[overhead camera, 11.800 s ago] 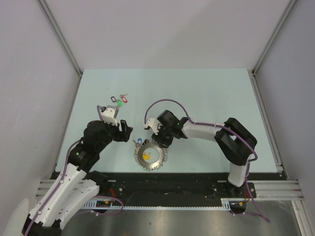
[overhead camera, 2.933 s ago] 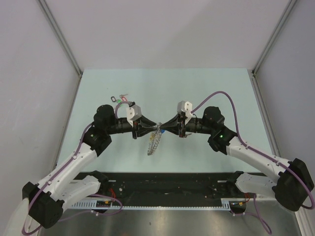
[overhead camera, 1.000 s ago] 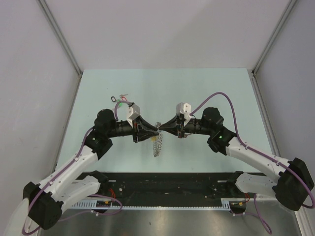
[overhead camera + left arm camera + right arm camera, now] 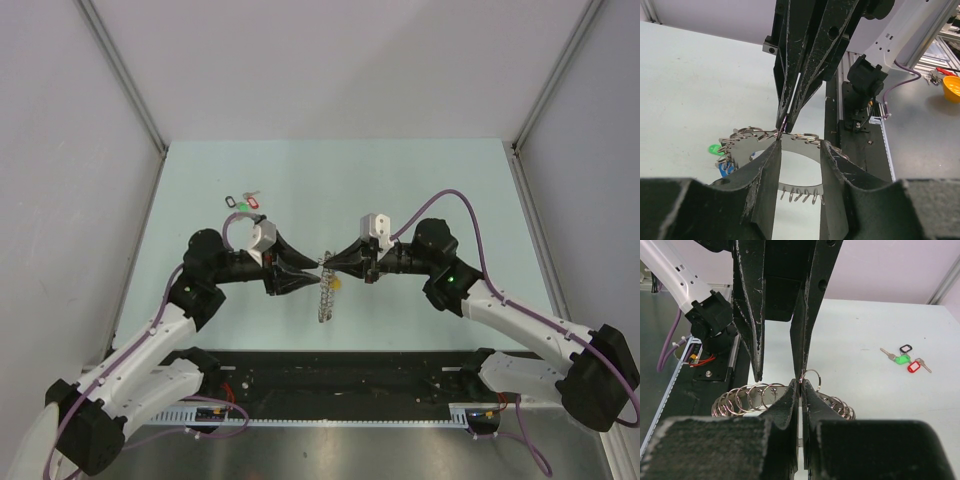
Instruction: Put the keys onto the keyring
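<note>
— Whereabouts, the keyring (image 4: 323, 293)?
— Hanging edge-on between both arms, clear of the tabletop (image 4: 420, 190). Pinched at the top rim by the right tool (image 4: 801, 383), pressed together.
— And the left tool (image 4: 800, 146)?
— Spread, flanking that same stretch of rim, aimed straight at the right one. Plane of the ring square to both, so reachable face-on.
— Anything to thread?
— Green-tagged key (image 4: 715, 149) glimpsed just past the ring's far edge; hooked on or not, cannot tell.
— Different from a second ago?
— Left fingers wider, drawn back slightly.
</note>
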`<state>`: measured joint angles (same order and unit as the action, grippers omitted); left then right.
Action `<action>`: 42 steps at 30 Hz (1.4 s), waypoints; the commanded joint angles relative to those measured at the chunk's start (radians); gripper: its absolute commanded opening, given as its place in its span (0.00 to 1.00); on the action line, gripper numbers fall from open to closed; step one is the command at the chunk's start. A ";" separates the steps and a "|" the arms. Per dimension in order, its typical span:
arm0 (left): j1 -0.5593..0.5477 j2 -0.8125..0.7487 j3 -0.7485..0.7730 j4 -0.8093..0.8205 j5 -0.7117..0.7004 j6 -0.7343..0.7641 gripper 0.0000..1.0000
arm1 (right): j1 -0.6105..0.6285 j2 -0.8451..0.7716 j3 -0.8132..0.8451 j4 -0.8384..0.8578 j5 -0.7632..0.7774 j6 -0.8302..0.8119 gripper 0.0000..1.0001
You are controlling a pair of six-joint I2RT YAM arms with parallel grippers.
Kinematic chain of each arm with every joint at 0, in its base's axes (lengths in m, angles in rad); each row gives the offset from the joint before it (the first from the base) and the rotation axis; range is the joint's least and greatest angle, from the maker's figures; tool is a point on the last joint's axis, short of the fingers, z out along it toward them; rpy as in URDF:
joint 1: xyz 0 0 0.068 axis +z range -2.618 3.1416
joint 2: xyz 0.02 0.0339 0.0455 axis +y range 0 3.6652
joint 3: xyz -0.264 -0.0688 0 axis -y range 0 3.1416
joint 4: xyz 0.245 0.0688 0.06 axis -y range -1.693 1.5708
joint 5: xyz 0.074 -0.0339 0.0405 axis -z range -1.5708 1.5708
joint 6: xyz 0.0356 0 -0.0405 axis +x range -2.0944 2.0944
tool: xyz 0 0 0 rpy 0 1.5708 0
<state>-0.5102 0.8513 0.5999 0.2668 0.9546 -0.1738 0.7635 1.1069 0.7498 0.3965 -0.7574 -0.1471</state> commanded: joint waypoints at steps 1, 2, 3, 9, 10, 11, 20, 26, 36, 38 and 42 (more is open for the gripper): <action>0.007 -0.014 0.017 0.043 -0.045 0.042 0.43 | 0.007 -0.016 0.010 0.019 -0.025 0.004 0.00; 0.009 -0.008 0.021 0.034 -0.043 0.045 0.42 | 0.008 -0.015 0.010 0.018 -0.022 0.003 0.00; 0.007 -0.005 0.026 0.031 -0.040 0.045 0.42 | 0.008 -0.016 0.008 0.018 -0.019 0.003 0.00; 0.007 0.015 0.044 -0.032 -0.062 0.068 0.41 | 0.011 -0.025 0.008 0.013 0.007 0.003 0.00; 0.007 0.015 0.049 -0.044 -0.065 0.072 0.40 | 0.011 -0.027 0.008 0.012 0.015 0.001 0.00; 0.007 0.012 0.049 -0.049 -0.071 0.076 0.40 | 0.011 -0.031 0.008 0.007 0.020 0.000 0.00; 0.007 0.020 0.054 -0.063 -0.054 0.080 0.39 | 0.014 -0.044 0.003 0.011 0.041 0.007 0.00; 0.007 0.028 0.035 0.031 0.001 0.014 0.36 | 0.017 -0.039 0.002 0.011 0.038 0.006 0.00; 0.007 0.038 0.023 0.092 0.019 -0.029 0.28 | 0.025 -0.036 0.003 0.021 0.032 0.009 0.00; 0.007 0.040 0.023 0.089 0.018 -0.029 0.27 | 0.026 -0.035 0.003 0.024 0.029 0.009 0.00; 0.007 0.043 0.027 0.080 0.019 -0.021 0.26 | 0.028 -0.039 0.002 0.027 0.026 0.012 0.00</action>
<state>-0.5072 0.8944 0.6163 0.2985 0.9466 -0.1844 0.7826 1.0958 0.7460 0.3576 -0.7223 -0.1421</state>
